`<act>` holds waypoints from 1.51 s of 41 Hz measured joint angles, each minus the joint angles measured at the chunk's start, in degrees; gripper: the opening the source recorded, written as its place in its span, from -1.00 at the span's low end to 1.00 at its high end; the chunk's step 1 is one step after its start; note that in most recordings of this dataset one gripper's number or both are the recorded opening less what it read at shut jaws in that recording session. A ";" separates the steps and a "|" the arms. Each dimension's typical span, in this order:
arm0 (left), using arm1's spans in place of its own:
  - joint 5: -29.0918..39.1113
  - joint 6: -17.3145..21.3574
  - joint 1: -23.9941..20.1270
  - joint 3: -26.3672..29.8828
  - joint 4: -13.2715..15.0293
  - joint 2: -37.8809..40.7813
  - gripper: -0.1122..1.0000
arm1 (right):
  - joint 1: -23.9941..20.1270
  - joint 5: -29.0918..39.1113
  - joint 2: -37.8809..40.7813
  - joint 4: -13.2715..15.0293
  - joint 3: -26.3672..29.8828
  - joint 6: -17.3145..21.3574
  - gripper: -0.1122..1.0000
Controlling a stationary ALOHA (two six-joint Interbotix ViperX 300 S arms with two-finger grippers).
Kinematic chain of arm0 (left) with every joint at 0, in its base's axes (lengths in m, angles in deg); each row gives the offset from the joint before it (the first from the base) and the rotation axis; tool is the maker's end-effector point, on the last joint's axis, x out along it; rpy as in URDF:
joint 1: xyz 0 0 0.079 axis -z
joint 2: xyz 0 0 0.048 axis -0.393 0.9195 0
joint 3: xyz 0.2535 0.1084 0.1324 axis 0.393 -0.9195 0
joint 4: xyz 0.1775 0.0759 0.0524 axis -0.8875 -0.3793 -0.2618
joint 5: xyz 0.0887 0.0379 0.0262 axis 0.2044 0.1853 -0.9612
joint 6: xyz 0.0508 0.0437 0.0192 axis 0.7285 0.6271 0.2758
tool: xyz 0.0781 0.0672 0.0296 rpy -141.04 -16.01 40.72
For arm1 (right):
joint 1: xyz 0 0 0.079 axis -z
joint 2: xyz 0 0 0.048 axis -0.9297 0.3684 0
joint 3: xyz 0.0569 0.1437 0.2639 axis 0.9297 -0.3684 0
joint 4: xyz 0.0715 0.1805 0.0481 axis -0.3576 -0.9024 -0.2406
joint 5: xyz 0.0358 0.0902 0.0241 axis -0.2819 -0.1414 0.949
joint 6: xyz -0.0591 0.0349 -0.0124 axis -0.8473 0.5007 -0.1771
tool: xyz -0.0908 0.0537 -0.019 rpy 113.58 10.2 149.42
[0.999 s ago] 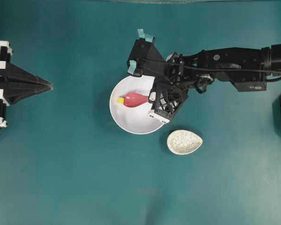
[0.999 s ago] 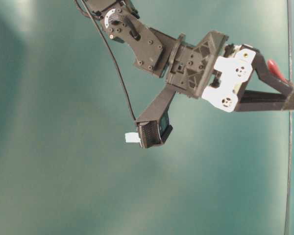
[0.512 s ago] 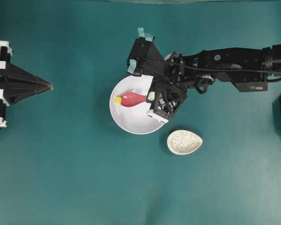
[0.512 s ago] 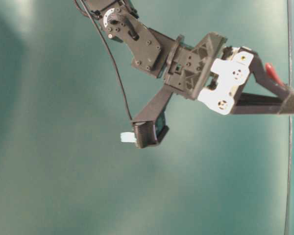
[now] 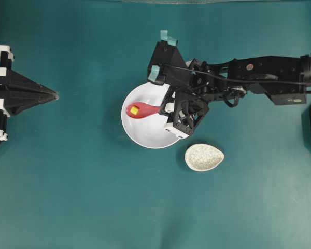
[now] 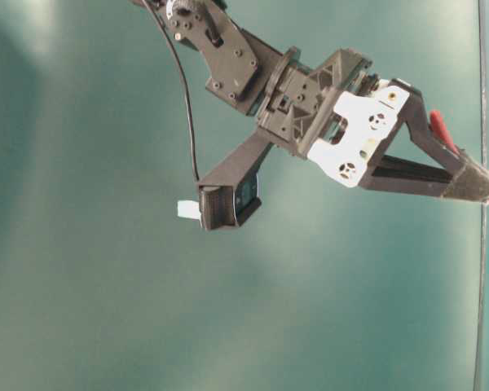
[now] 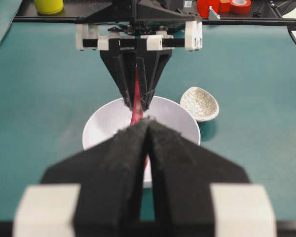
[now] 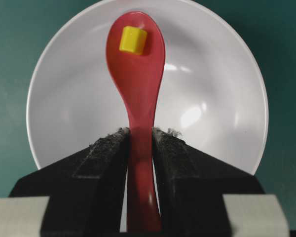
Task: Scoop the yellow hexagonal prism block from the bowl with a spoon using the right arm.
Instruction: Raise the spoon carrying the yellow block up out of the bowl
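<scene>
Block (image 8: 133,40) now in end-effector-held spoon (image 8: 138,84)

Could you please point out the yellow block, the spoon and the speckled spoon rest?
yellow block (image 8: 133,40), right wrist view, its top face.
spoon (image 8: 140,106), right wrist view, its neck.
speckled spoon rest (image 5: 203,157), overhead view, its middle.

One bowl (image 5: 145,136), one spoon (image 5: 142,110), one yellow block (image 5: 135,110), one spoon rest (image 5: 204,157), two grippers
</scene>
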 measured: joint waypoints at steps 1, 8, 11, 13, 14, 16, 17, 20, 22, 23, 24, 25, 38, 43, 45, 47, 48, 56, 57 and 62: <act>0.00 0.00 0.09 0.00 0.00 -0.09 -0.81 | 0.00 -0.35 -0.18 0.00 -0.26 0.00 -0.41; 0.00 0.00 0.09 0.00 0.00 -0.09 -0.81 | -0.18 -3.16 -2.72 -0.18 -2.20 -0.09 -0.41; 0.00 0.00 0.09 0.00 0.00 0.00 -0.81 | -0.35 -4.39 -4.13 -0.26 -2.99 -0.09 -0.41; 0.00 0.00 0.09 0.00 0.00 -0.09 -0.81 | -0.44 -5.36 -5.19 -0.18 -3.52 -0.09 -0.41; 0.00 0.00 0.09 0.00 0.00 0.00 -0.81 | -0.44 -5.98 -5.89 -0.26 -3.96 0.00 -0.41; 0.00 0.00 0.00 0.00 0.00 0.00 -0.81 | -0.44 -7.03 -7.03 -0.26 -4.66 -0.09 -0.41; 0.00 0.00 0.09 0.00 0.00 0.00 -0.81 | -0.44 -7.65 -7.65 -0.26 -5.01 -0.09 -0.41; 0.00 0.00 0.00 0.00 0.00 -0.09 -0.81 | -0.44 -9.14 -9.49 -0.26 -6.15 -0.09 -0.41; 0.00 0.00 0.09 0.00 0.00 0.00 -0.81 | -0.44 -9.76 -10.63 -0.26 -6.68 -0.09 -0.41; 0.00 0.00 0.00 0.00 0.00 0.00 -0.81 | -0.44 -10.02 -11.25 -0.26 -6.94 0.00 -0.41; 0.00 0.00 0.00 0.00 0.00 0.00 -0.81 | -0.44 -10.20 -11.78 -0.26 -7.12 -0.09 -0.41; 0.00 0.00 0.00 0.00 0.00 -0.09 -0.81 | -0.53 -10.37 -12.57 -0.35 -7.47 0.00 -0.41; 0.00 -0.09 0.00 0.00 0.00 0.00 -0.81 | -0.53 -10.72 -18.72 -3.60 -9.05 0.00 -0.41; -0.09 -0.18 0.09 0.00 0.00 -0.09 -0.81 | -0.53 -10.72 -20.21 -4.57 -9.58 -0.09 -0.41; 0.00 -0.35 0.00 0.00 0.09 -0.09 -0.81 | -0.53 -10.63 -20.74 -4.66 -9.76 0.00 -0.41; 0.00 -0.35 0.09 0.00 0.00 -0.09 -0.81 | -0.53 -10.63 -21.27 -4.75 -9.93 0.00 -0.41; 0.00 -0.35 0.00 0.00 0.00 -0.18 -0.81 | -0.53 -10.63 -21.53 -4.75 -10.02 -0.09 -0.41; 0.00 -0.35 0.00 0.00 0.00 -0.18 -0.81 | -0.53 -10.63 -23.73 -4.75 -10.99 0.00 -0.41; 0.00 -0.35 0.09 0.00 0.00 -0.26 -0.81 | -0.53 -10.63 -23.99 -4.75 -11.07 -0.09 -0.41; 0.00 -0.35 0.00 -0.09 0.00 -0.26 -0.81 | -0.53 -10.63 -25.05 -4.75 -11.60 -0.09 -0.41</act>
